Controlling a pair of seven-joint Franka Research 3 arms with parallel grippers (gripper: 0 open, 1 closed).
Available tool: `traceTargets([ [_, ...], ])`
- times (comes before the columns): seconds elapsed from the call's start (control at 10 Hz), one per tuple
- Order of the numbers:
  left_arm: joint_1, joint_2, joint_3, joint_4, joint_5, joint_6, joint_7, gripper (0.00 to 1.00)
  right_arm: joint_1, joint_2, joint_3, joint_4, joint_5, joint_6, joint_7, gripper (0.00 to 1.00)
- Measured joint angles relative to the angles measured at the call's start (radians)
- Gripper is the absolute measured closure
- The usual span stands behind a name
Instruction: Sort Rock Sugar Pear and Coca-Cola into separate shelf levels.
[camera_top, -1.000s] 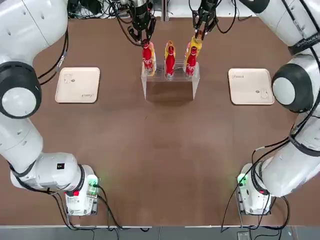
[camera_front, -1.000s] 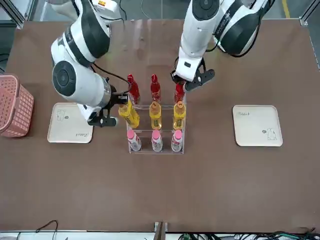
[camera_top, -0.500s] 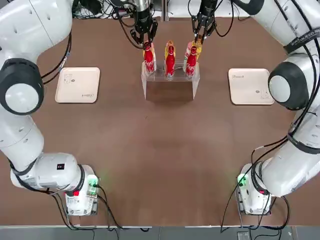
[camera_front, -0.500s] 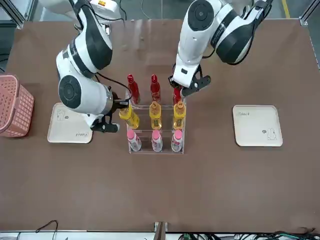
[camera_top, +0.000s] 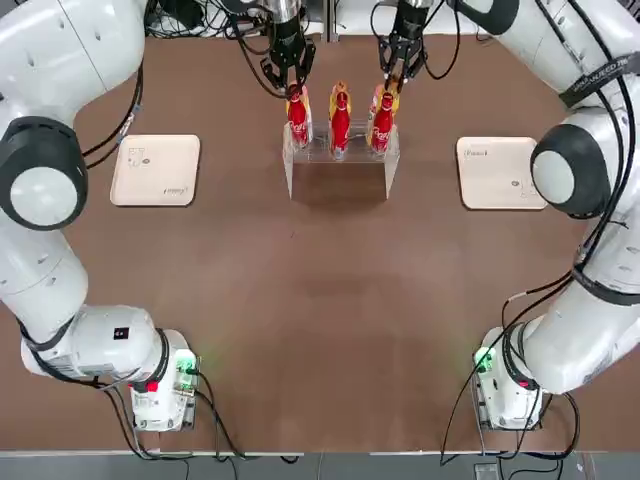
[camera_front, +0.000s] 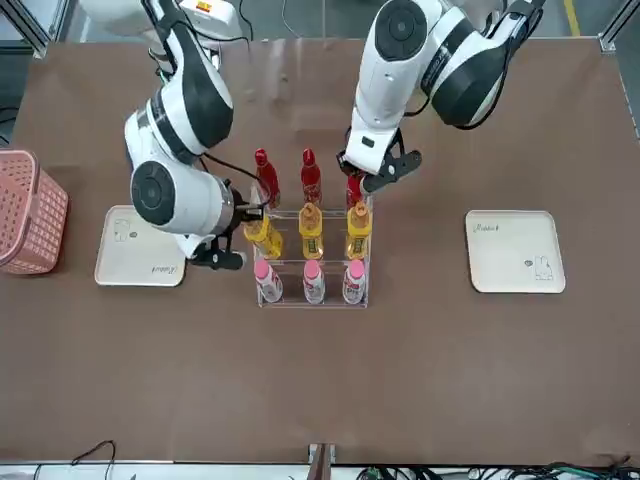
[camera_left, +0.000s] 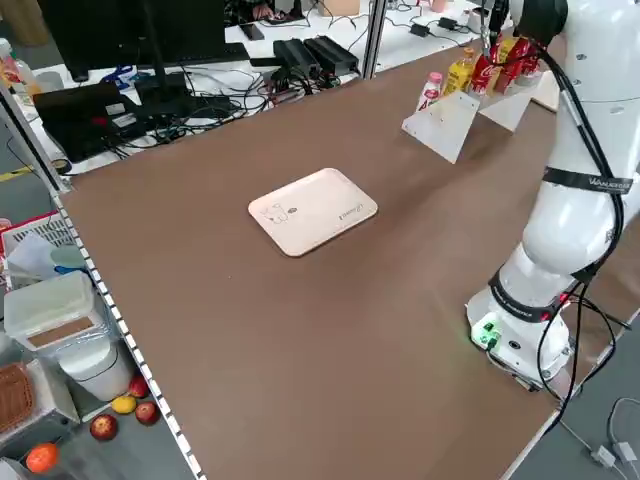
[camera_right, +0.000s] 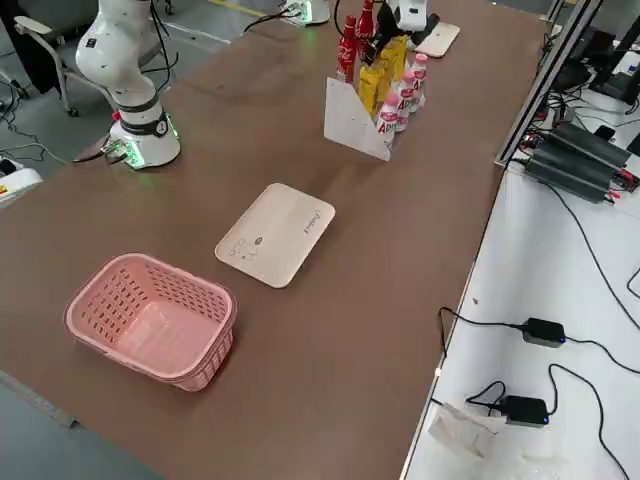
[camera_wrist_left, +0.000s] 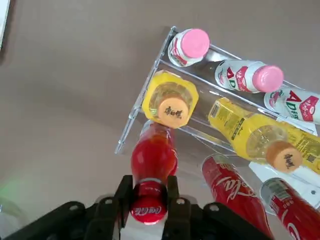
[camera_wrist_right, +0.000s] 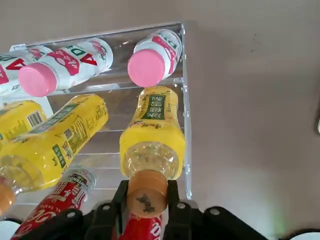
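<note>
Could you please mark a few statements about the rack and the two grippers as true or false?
1. The left gripper is shut on a Coca-Cola cap. True.
2. The right gripper holds a pink-capped bottle. False: it is shut on a Rock Sugar Pear at its orange cap.
3. The rack has pink-capped bottles on the tier nearest the front camera. True.
4. The pink basket holds two bottles. False: no bottle shows in it.
5. Both cream trays carry bottles. False: neither has a bottle on it.
</note>
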Motion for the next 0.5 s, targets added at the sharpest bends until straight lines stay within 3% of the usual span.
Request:
traceTargets([
  [0.1, 0.000, 0.000, -0.001, 0.000, 0.000, -0.003, 0.000, 0.68, 0.000, 0.000, 0.000, 0.000, 0.001, 0.001, 0.011, 0.65],
  [0.3, 0.000, -0.001, -0.001, 0.000, 0.000, -0.010, 0.000, 0.67, 0.000, -0.001, 0.001, 0.014, 0.006, 0.000, 0.030, 0.39],
  [0.5, 0.003, -0.001, -0.001, 0.000, 0.001, -0.015, -0.001, 0.40, 0.000, -0.001, 0.001, 0.022, 0.006, 0.000, 0.034, 0.28],
])
